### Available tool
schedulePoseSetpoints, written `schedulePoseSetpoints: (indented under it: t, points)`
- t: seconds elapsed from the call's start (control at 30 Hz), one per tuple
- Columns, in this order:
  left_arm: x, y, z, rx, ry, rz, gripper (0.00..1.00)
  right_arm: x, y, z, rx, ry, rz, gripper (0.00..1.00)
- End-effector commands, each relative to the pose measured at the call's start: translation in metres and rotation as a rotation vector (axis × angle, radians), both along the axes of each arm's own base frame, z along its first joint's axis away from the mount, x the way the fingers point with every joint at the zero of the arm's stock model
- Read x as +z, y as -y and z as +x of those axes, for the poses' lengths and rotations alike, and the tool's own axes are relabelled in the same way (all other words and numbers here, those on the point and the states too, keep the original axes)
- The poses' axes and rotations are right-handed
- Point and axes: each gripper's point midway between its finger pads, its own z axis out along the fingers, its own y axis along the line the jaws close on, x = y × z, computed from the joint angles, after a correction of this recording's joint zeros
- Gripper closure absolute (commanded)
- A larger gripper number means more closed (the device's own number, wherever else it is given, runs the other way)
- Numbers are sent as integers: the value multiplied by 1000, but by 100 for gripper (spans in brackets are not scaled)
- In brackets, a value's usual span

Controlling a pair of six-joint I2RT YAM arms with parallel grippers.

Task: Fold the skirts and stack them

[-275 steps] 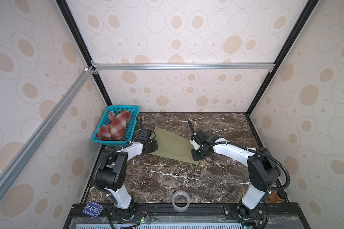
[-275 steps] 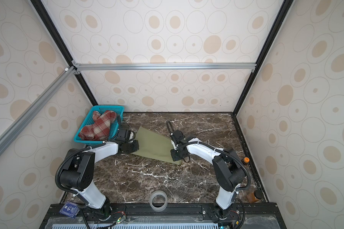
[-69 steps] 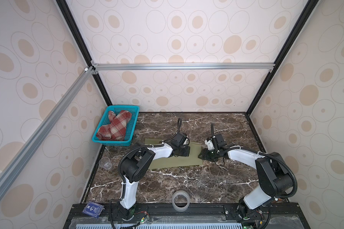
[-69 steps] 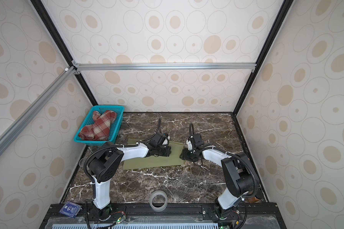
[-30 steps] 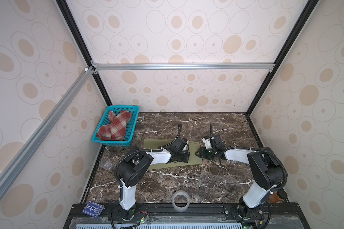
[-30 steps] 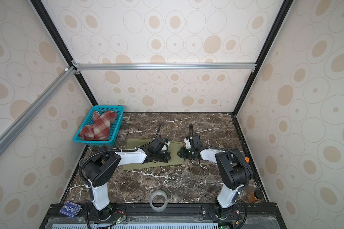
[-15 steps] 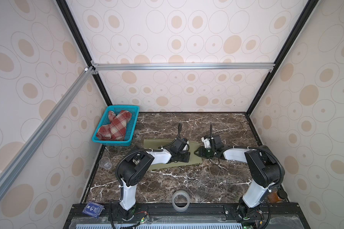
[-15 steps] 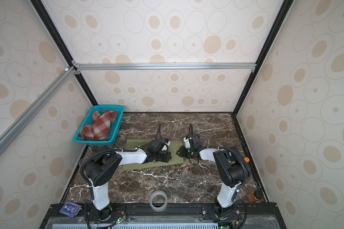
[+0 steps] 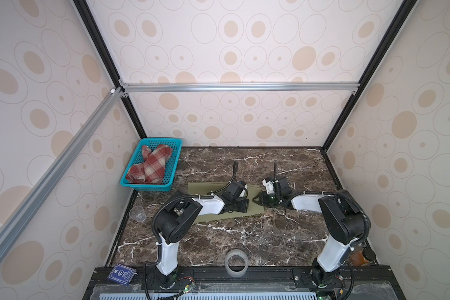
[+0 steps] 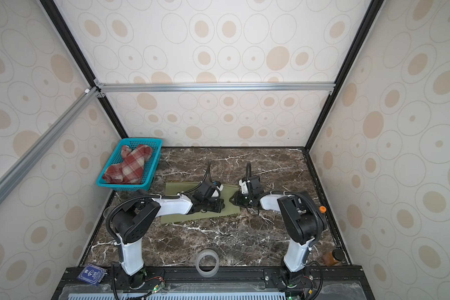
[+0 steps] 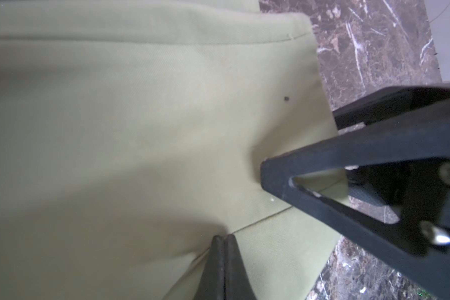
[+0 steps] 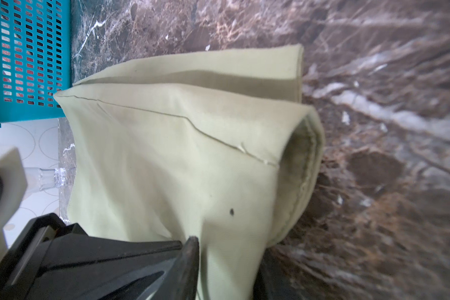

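The green skirt [image 9: 200, 187], spread out slantwise nine seconds ago, now lies folded into a narrower strip. The left gripper [image 9: 242, 205] has left the skirt's end by the basket [image 9: 146, 185] and crossed to its right half, where it presses down with jaws together. Over the last second the right gripper [image 9: 260, 201] has moved, jaws part open, onto the skirt's right edge, which now tents upward.

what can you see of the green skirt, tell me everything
The olive-green skirt is thin, plain woven cloth with stitched seams and a small dark speck. It lies folded in layers on the marble table, near the teal basket. The shut left hand presses on it; the right hand straddles its raised right edge.
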Motion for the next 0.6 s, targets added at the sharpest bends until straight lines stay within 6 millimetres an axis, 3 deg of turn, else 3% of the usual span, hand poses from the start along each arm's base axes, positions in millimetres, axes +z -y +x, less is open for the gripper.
schedulePoseSetpoints:
  t: [0.0, 0.27, 0.57]
  points:
    - [-14, 0, -6, -14, -30, 32, 100, -40, 12, -37, 2, -167, -83, 64]
    - [-3, 0, -3, -10, -6, 28, 100, -39, 26, -49, 26, -172, -165, 58]
    - [-5, -5, -7, -13, -14, 50, 100, -48, 22, -60, 103, -198, -158, 57]
